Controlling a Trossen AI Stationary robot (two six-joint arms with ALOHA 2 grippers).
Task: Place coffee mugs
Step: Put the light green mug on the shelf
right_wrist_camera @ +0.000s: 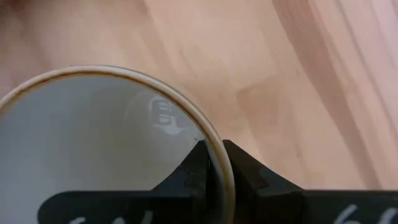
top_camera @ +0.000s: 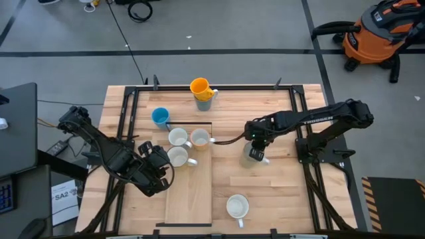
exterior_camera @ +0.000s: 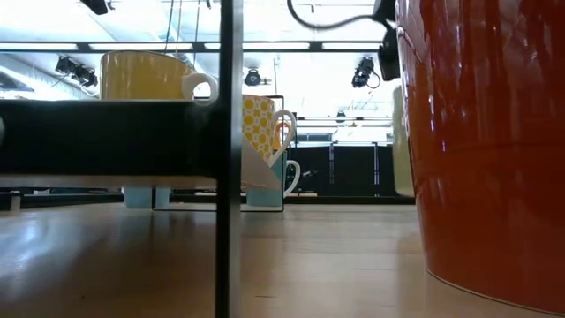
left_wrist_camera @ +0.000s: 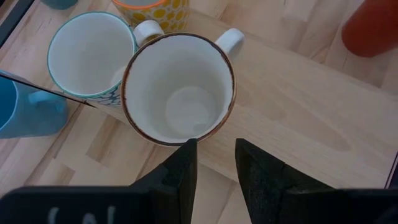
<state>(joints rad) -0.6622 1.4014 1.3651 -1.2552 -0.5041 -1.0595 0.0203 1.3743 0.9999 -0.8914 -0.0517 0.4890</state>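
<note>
My right gripper (top_camera: 255,150) is shut on a greyish-white mug (top_camera: 256,157) right of the table's middle; the low view shows that mug (exterior_camera: 403,141) past the orange one. My left gripper (left_wrist_camera: 214,155) is open and stands just beside a white brown-rimmed mug (left_wrist_camera: 180,87), which sits upright on the board (top_camera: 178,157); whether a fingertip touches its wall does not show. Behind it stand a blue-patterned white mug (left_wrist_camera: 90,56), a yellow-dotted mug (left_wrist_camera: 152,9) and a bright blue mug (top_camera: 160,117). My right gripper pinches the mug's rim (right_wrist_camera: 219,163), one finger inside the mug and one outside, coming from above and pointing down. The mug hangs upright below the fingers. In the low view its base (exterior_camera: 403,193) seems lifted clear of the table.
An orange mug with a white inside (top_camera: 238,206) stands near the near edge, filling the low view's right (exterior_camera: 485,141). A yellow mug (top_camera: 200,86) sits on a greyish one (top_camera: 204,101) at the far edge. Black frame rails (top_camera: 126,113) run along both sides.
</note>
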